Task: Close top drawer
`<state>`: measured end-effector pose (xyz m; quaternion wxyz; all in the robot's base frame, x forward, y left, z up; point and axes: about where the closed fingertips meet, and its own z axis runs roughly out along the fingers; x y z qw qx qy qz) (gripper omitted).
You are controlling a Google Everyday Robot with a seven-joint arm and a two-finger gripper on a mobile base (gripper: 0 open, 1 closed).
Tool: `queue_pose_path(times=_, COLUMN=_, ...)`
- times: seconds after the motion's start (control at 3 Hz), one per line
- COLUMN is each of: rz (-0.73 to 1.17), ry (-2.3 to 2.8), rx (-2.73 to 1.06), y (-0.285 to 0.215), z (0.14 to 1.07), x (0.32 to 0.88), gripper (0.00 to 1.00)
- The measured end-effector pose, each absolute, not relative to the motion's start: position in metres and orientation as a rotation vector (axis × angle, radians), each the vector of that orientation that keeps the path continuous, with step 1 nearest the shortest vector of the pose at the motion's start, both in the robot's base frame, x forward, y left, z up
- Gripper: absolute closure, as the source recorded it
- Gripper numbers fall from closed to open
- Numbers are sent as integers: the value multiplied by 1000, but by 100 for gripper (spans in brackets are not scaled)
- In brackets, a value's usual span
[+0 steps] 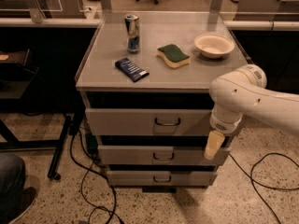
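The top drawer point(140, 122) is a wide grey front with a small dark wire handle point(167, 122), uppermost of three in the grey cabinet point(93, 80). It stands slightly forward of the two lower drawers, with a dark gap above its front. My white arm point(252, 99) comes in from the right. My gripper point(214, 144) hangs down in front of the right end of the drawer fronts, just below the top drawer's right end and level with the gap above the middle drawer.
On the cabinet top stand a drink can point(132, 33), a dark packet point(131, 69), a green-and-yellow sponge point(173, 55) and a white bowl point(214, 45). Cables point(93, 190) lie on the floor. A black table leg point(60, 148) is at left, a person's leg point(11, 185) at bottom left.
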<state>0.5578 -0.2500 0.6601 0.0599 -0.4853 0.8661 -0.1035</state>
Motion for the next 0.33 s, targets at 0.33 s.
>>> queue_pose_path(times=0.33, rz=-313, ry=2622, rx=-1469, y=-250, z=660, x=558, gripper=0)
